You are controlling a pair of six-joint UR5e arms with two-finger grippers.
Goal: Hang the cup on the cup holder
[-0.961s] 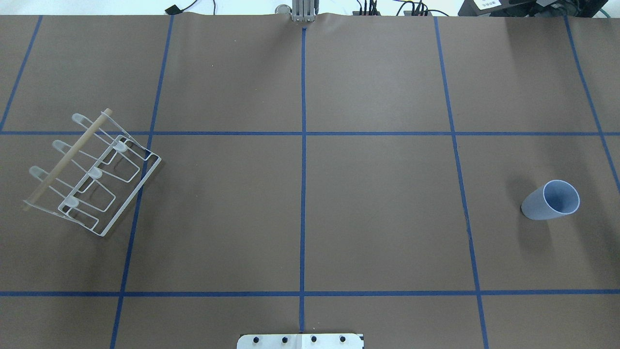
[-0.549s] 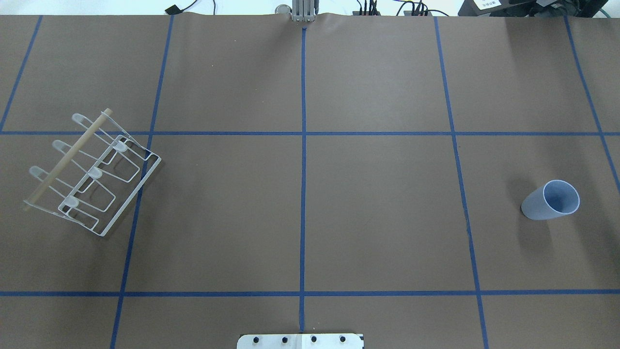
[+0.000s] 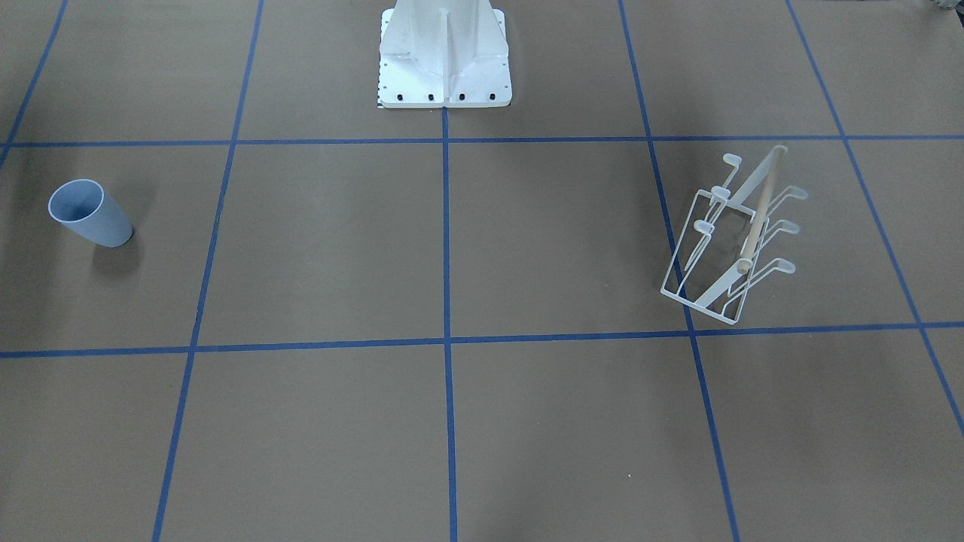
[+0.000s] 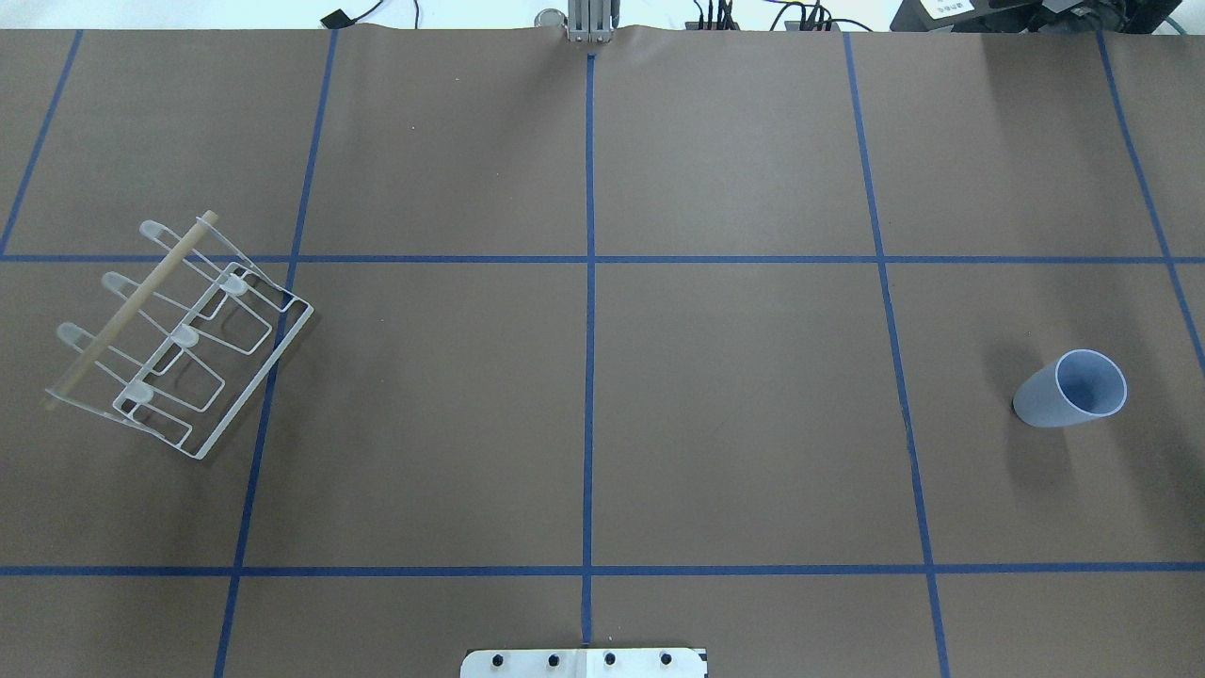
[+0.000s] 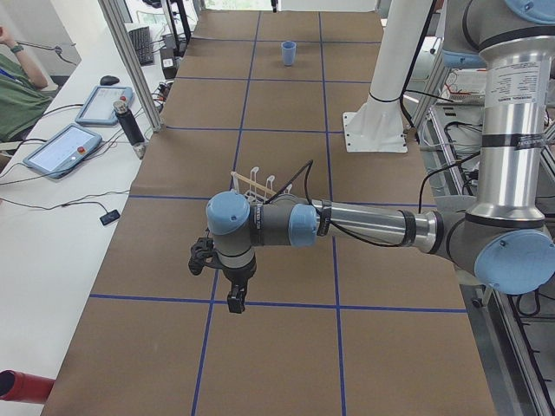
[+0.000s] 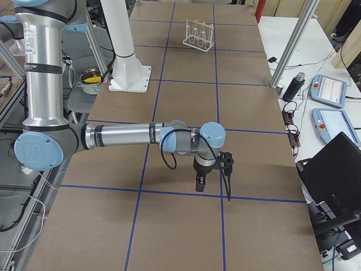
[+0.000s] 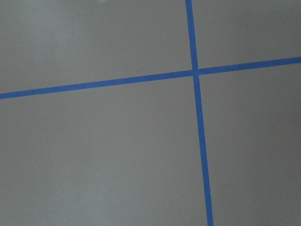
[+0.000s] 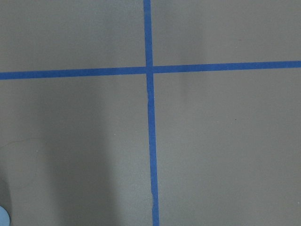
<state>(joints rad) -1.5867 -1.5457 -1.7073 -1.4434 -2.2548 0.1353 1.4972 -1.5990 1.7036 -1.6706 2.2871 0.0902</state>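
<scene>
The pale blue cup stands upright, rim up, at the table's right side; it also shows in the front view and far off in the exterior left view. The white wire cup holder with its wooden rod stands at the left side, also in the front view and the exterior right view. Its prongs are bare. The left gripper and the right gripper show only in the side views, above the table, pointing down. I cannot tell whether they are open or shut.
The white bolted pedestal stands at the robot's edge of the table. Blue tape lines grid the brown tabletop. Tablets and a black cylinder lie on the side bench, and a laptop sits nearby.
</scene>
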